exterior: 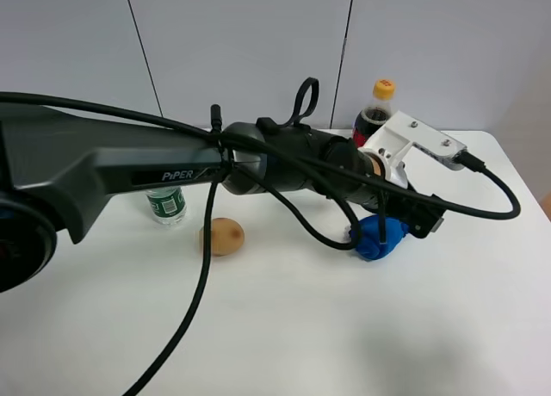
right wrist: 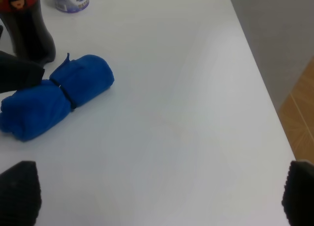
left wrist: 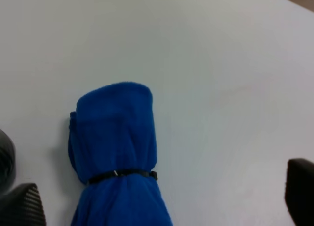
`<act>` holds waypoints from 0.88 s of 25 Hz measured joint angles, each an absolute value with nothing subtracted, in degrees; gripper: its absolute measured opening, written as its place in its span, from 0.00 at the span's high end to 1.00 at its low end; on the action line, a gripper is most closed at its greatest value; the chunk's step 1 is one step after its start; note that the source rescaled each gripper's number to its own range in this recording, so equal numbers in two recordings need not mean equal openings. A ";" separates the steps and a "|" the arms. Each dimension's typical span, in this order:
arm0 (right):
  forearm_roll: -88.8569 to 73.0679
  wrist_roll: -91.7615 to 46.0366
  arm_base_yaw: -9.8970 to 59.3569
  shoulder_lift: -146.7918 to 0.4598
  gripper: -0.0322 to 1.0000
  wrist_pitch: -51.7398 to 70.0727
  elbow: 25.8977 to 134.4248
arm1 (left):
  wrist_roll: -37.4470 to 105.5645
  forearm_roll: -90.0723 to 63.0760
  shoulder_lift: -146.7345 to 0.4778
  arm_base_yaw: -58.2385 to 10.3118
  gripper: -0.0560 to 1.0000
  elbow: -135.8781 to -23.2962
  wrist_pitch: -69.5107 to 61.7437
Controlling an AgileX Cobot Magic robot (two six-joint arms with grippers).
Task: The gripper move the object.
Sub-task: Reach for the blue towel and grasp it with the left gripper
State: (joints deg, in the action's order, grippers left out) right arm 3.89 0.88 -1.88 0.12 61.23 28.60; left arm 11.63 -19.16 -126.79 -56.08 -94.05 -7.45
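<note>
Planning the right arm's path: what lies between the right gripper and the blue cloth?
Only bare table; the right wrist view shows that stretch between right gripper and blue cloth with nothing on it.

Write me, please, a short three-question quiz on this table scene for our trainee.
1. True or false: a black band binds the blue cloth roll.
2. Fill in: the cola bottle has a ___ cap.
3. The left arm's fingers are: A shut on the roll; B open, one either side of the roll; C open over the potato.
Key: 1 true; 2 yellow; 3 B.
</note>
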 joint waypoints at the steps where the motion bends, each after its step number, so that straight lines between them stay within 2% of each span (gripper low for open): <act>1: 3.89 0.88 -1.88 0.12 0.00 61.23 28.60 | 10.99 -19.18 -127.23 -56.08 0.00 -94.05 -7.27; 8: 3.89 0.88 -1.88 0.12 0.00 61.23 28.60 | 4.50 -19.07 -130.10 -56.08 0.00 -94.05 -3.67; 22: 3.89 0.88 -1.88 0.12 0.00 61.23 28.60 | 5.54 -11.79 -134.98 -56.08 0.00 -94.10 2.60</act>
State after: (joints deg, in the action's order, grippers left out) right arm 3.89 0.88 -1.88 0.12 61.23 28.60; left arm 5.54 -11.79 -134.98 -56.08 -94.10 2.60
